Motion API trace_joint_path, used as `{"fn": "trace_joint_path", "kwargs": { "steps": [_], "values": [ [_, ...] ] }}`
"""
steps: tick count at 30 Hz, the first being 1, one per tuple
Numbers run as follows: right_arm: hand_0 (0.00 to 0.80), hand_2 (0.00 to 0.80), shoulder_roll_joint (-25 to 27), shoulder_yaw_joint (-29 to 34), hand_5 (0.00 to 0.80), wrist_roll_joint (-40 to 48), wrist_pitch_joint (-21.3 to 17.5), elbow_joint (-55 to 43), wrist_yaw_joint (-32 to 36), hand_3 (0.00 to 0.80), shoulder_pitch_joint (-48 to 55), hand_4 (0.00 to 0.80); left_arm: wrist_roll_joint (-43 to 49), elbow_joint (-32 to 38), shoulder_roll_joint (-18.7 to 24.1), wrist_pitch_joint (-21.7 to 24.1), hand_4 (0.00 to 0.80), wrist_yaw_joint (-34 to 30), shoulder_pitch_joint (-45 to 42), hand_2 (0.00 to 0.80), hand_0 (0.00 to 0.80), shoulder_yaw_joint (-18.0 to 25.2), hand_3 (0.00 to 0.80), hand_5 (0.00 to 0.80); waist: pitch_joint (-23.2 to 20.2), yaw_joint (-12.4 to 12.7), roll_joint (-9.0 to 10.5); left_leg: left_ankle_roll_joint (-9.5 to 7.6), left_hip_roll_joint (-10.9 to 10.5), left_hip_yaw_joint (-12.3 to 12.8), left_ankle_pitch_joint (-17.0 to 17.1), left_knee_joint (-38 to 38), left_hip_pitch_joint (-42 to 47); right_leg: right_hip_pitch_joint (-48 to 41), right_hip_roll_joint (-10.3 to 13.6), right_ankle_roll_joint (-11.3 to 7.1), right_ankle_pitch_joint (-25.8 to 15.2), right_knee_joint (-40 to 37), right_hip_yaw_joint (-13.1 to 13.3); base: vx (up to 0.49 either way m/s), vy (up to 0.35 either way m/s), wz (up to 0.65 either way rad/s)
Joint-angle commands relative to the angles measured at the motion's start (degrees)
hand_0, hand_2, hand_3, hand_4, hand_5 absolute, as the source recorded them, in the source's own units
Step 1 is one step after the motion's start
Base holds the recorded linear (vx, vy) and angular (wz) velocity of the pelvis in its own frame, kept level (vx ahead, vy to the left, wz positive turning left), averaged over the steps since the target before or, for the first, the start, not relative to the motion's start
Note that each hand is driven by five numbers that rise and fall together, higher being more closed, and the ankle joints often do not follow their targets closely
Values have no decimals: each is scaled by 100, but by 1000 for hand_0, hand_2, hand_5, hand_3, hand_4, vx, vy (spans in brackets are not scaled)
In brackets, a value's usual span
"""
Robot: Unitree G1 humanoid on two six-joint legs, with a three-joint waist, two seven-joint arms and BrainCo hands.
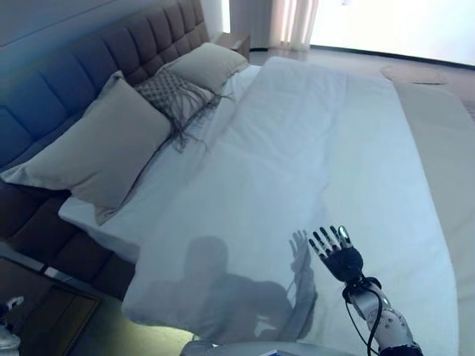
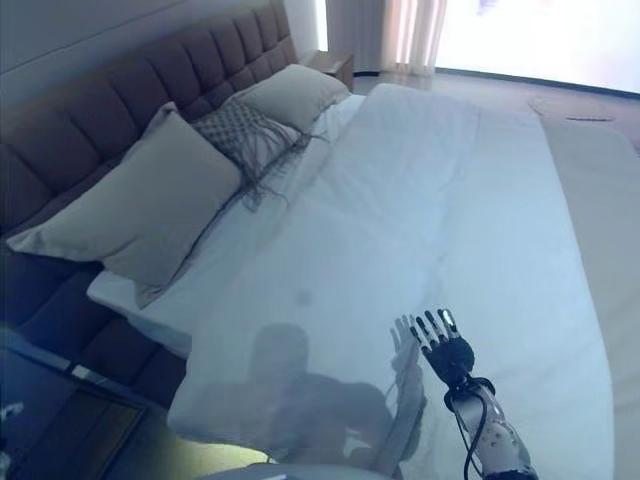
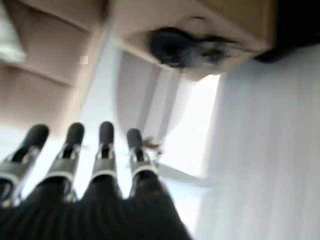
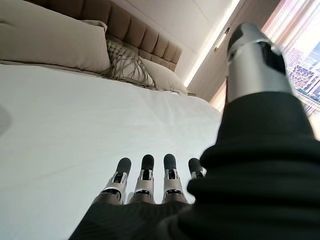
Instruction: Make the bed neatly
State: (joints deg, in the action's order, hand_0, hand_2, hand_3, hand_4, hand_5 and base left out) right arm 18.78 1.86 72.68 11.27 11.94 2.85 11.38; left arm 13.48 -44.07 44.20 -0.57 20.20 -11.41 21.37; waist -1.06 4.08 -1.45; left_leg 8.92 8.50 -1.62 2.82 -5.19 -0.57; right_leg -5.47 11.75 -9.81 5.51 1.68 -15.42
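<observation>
A white duvet (image 1: 297,148) lies spread flat over the bed, with its near edge at the front. My right hand (image 1: 338,256) is open, fingers straight, well above the duvet's near right part; its wrist view (image 4: 145,185) shows the fingers over the smooth cloth. A large beige pillow (image 1: 104,148), a fringed patterned cushion (image 1: 174,93) and a second beige pillow (image 1: 208,63) lean along the tufted headboard (image 1: 89,52). My left hand (image 3: 90,165) shows best in its wrist view, open and empty, away from the bed.
A dark nightstand (image 1: 44,311) stands at the lower left by the bed's corner. Another nightstand (image 1: 237,41) and curtains (image 1: 286,22) are at the far end. A beige strip (image 1: 445,148) runs along the bed's right side.
</observation>
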Motion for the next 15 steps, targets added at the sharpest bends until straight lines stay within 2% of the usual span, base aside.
{"fn": "trace_joint_path", "kwargs": {
  "steps": [1,4,7,9,11,15],
  "values": [
    [0,0,-158,268,0,148,-227,-155,202,0,-92,0,187,503,472,598,0,-289,95,0,0,-205,0,0,-104,97,136,-1,427,104,117,326,-112,714,652,-392,-1021,-30,216,-7,-21,6],
    [0,0,-230,308,0,92,-228,-135,210,0,-68,0,42,936,340,879,0,-630,89,0,0,-355,0,0,-97,94,141,-4,428,113,109,311,-100,696,619,-376,-1023,-64,228,0,0,0],
    [0,0,-322,338,0,85,-301,-61,301,0,-28,0,-274,1668,4,1100,0,-935,118,0,0,-680,0,0,-77,105,177,-15,442,125,95,283,-96,686,584,-358,-1012,-89,227,-3,-31,4],
    [0,0,-373,344,0,81,-331,-40,348,0,11,0,-482,1896,-221,1116,0,-1006,118,0,0,-814,0,0,-64,111,197,-13,452,129,90,285,-87,675,572,-352,-1009,-90,229,2,-17,2],
    [0,0,-436,323,0,67,-374,6,387,0,31,0,-710,1921,-541,1161,0,-1111,165,0,0,-1027,0,0,-53,96,219,-12,468,158,89,280,-66,659,552,-343,-1010,-99,241,7,-16,0],
    [0,0,-465,199,0,-57,-501,43,258,0,46,0,-1529,1532,-1136,1284,0,-1144,508,0,0,-1613,0,0,-33,-32,256,-22,505,274,97,268,-3,646,509,-318,-1012,-108,345,0,0,0]
  ]
}}
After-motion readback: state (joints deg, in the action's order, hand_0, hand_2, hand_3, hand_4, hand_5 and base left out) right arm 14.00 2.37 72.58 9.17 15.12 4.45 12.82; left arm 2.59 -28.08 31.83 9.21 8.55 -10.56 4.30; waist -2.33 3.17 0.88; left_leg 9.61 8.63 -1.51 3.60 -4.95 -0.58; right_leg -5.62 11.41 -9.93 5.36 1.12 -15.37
